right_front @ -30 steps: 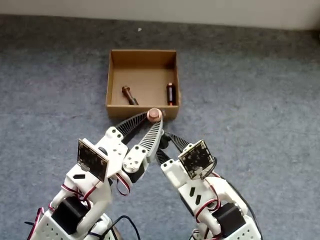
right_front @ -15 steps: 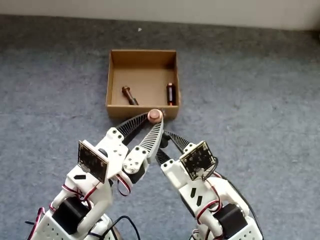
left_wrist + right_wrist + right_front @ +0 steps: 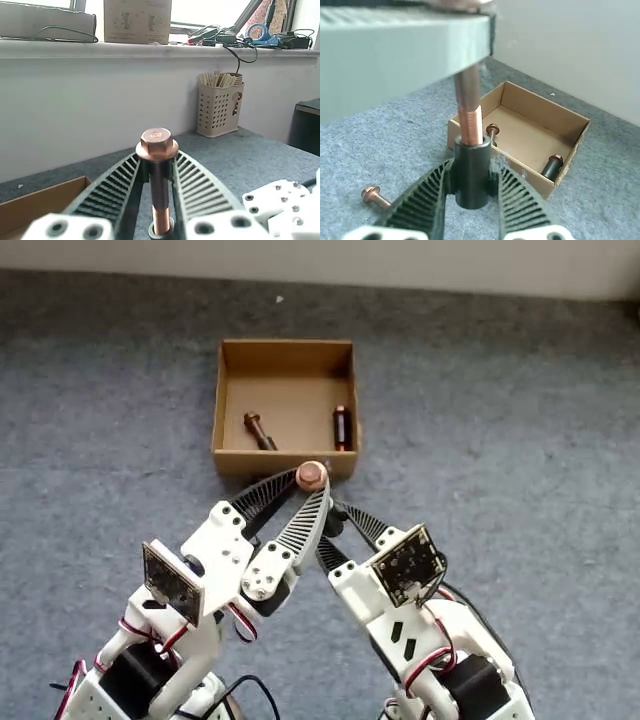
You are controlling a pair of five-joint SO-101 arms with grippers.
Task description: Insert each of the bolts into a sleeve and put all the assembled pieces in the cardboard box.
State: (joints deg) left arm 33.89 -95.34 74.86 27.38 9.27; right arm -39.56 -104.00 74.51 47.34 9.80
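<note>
My left gripper (image 3: pixel 157 161) is shut on a copper bolt (image 3: pixel 156 180), held upright with its hex head (image 3: pixel 311 476) on top, just before the near wall of the cardboard box (image 3: pixel 228 405). The bolt's threaded end enters a black sleeve (image 3: pixel 471 172), and my right gripper (image 3: pixel 471 175) is shut on that sleeve directly below. In the high view the right gripper (image 3: pixel 335 522) sits under the left gripper (image 3: pixel 311 486). Inside the box lie a bolt (image 3: pixel 258 430) and a dark sleeve with a bolt in it (image 3: pixel 342 426). Another loose bolt (image 3: pixel 375 196) lies on the carpet.
Grey carpet (image 3: pixel 520 440) covers the table all around the box. A pale wall runs along the far edge (image 3: pixel 400 260). A beige perforated holder (image 3: pixel 219 102) full of sticks stands by that wall, off to one side.
Both wrists have drawn slightly back toward the near edge and tilted. The bolt head stays almost in place by the box's near wall, and both grips hold.
</note>
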